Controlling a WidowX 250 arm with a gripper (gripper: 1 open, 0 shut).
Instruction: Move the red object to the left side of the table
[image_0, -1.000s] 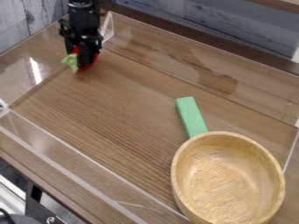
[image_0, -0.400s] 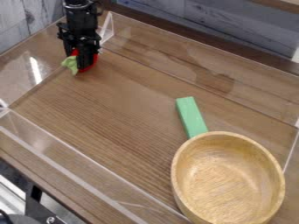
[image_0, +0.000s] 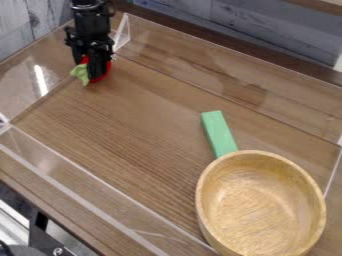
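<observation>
Black gripper (image_0: 92, 66) points straight down at the far left corner of the wood-grain table (image_0: 134, 130), its jaws pinching the red strawberry toy (image_0: 90, 71) — the green leafy end sticks out leftward. Close together lie a flat green block (image_0: 218, 133) and a wooden bowl (image_0: 262, 206) — near right.

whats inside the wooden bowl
Nothing shows inside the wooden bowl: only its bare grain. The green block lies outside, by its rim. The bowl's lower edge runs out of the picture.
</observation>
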